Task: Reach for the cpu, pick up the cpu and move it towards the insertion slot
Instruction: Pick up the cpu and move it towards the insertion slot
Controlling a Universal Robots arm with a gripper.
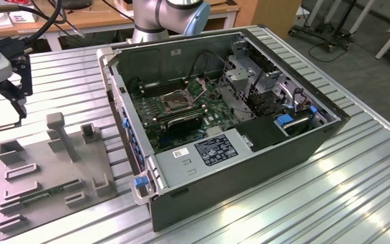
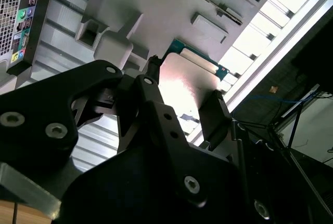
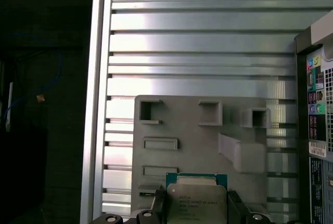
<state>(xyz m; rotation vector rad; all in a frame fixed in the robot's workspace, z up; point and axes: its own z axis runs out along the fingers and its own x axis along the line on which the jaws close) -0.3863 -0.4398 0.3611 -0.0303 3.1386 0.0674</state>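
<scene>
Two fingers of the gripper pinch the cpu by opposite edges, grey holder beneath the tool, insertion slot well apart from it.

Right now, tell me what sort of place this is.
Probably a robotics lab bench for computer assembly: an opened desktop computer case lies on a slotted aluminium table, a grey parts holder sits beside it, and the gripper grips the cpu.

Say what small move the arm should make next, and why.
Probably a short traverse toward the exterior view's right: the gripper holds the cpu by its edges above the holder, and the slot lies in the open case there.
</scene>
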